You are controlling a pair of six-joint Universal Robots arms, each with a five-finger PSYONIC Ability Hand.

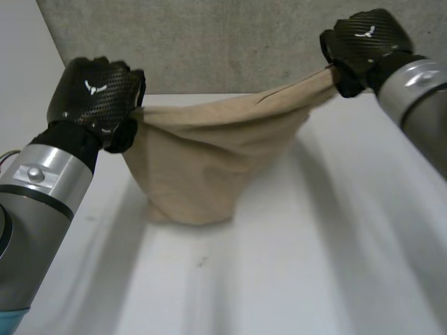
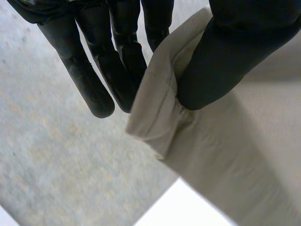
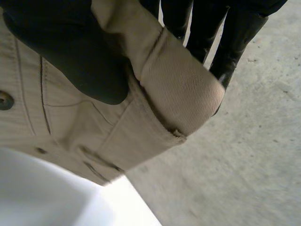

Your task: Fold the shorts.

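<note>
The beige shorts [image 1: 209,157] hang lifted between my two hands, their lower part hanging clear above the white table [image 1: 293,265]. My left hand [image 1: 94,98] holds one upper corner; in the left wrist view its thumb [image 2: 230,52] pinches a hemmed edge of the shorts [image 2: 160,117] against the fingers [image 2: 94,89]. My right hand [image 1: 363,45] is higher and holds the other corner. The right wrist view has the thumb [image 3: 70,56] pressing the shorts' waistband [image 3: 178,89] against the fingers [image 3: 230,42], with a button [image 3: 5,100] beside it.
A grey concrete wall [image 1: 230,42] rises behind the table's far edge. The white tabletop stretches bare in front of and to the right of the hanging shorts.
</note>
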